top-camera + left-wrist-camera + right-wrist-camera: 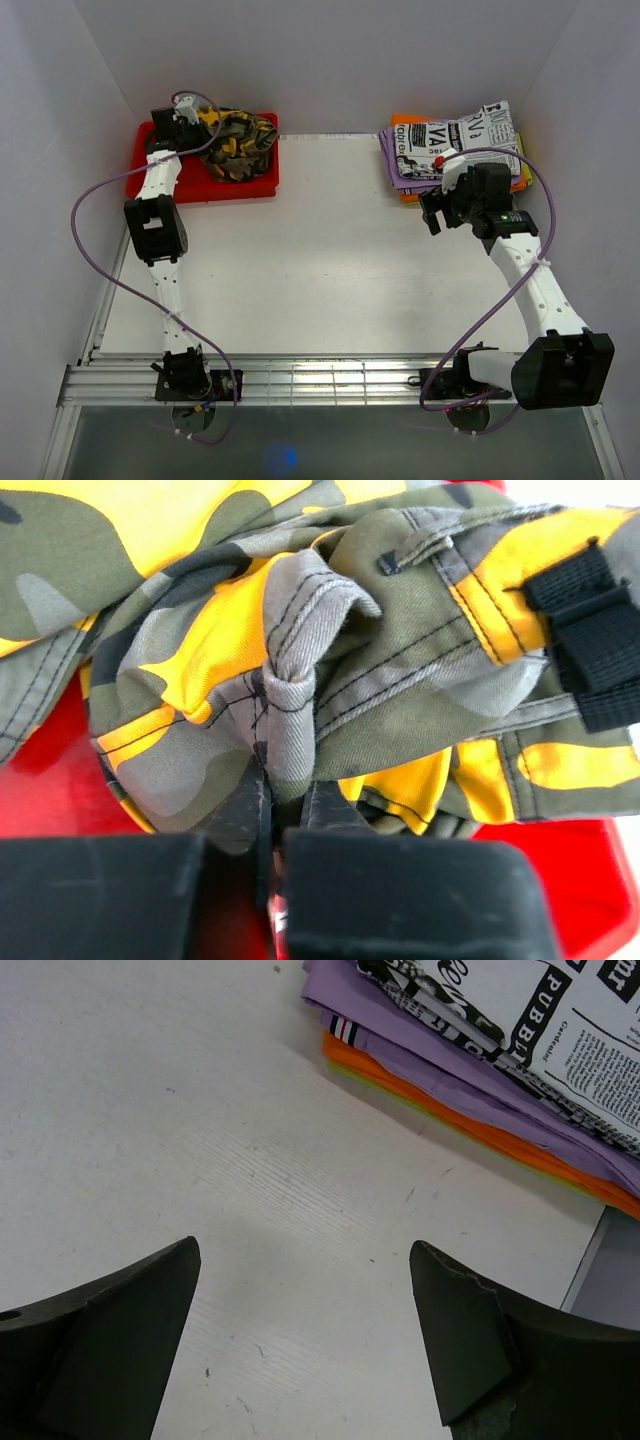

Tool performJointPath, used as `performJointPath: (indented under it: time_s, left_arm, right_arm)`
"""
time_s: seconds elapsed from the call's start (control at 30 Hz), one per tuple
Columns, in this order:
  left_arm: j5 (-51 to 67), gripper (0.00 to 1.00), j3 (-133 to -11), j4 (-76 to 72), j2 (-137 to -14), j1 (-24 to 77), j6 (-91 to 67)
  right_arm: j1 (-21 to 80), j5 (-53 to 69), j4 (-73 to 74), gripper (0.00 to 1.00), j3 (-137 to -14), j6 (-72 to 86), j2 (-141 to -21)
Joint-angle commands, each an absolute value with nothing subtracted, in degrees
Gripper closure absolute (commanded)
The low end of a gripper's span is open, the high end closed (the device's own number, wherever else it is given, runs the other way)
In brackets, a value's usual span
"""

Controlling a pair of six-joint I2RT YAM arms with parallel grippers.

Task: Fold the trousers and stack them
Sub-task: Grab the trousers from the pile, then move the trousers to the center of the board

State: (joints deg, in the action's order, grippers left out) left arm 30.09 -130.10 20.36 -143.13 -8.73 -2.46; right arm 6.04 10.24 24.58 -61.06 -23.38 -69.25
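Between white walls (330, 60), table (300, 260), trousers (236, 146) in tray (245, 187)

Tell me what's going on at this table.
The left tool is clamped on a fold of the camouflage trousers, which lie bunched up in the red tray at the far left. The right tool hangs open over the table, beside the stack of folded garments at the far right. The trousers are not folded yet.

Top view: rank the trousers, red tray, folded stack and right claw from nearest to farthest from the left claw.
1. Trousers, pinched in the left claw, far left.
2. Red tray, beneath them.
3. Folded stack, far right.
4. Right claw, just in front of that stack.
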Motion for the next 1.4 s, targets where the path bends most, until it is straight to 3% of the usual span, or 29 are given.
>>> performJointPath:
  time_s: [0.0,0.4,0.57,0.83,1.03,1.13,1.27,1.37]
  left_arm:
    - [39.46,1.00,-130.78,14.60,-133.61,-7.21,-11.76]
    - [49.30,1.00,-128.14,-8.87,-113.31,-6.42,-35.93]
    - [62.56,1.00,-124.03,-9.05,-105.48,-3.79,-40.68]
    - [79.10,1.00,-96.10,-8.70,-88.61,2.46,-43.07]
    - [72.97,1.00,-79.83,3.02,-80.69,4.48,-31.06]
    - [67.79,0.90,-78.84,18.99,-80.94,10.35,-11.09]
    - [54.96,0.92,-74.54,24.35,-85.24,17.75,-3.08]
    - [55.36,0.99,-76.19,24.43,-91.83,18.54,-4.74]
  right_arm:
    - [5.89,11.25,25.05,0.09,-63.19,-23.12,-67.06]
    - [5.89,17.14,23.29,0.09,-63.02,-19.16,-66.62]
    - [5.89,18.46,22.76,0.09,-64.86,-16.62,-67.15]
    - [5.89,21.87,22.85,0.08,-64.16,-14.59,-66.18]
    - [5.98,29.35,25.74,0.09,-64.95,-17.03,-63.11]
    - [5.98,27.17,31.26,0.09,-65.83,-21.77,-62.49]
    - [5.98,28.56,41.36,0.08,-69.34,-26.62,-64.77]
    - [6.41,33.47,44.90,0.10,-71.36,-26.55,-65.21]
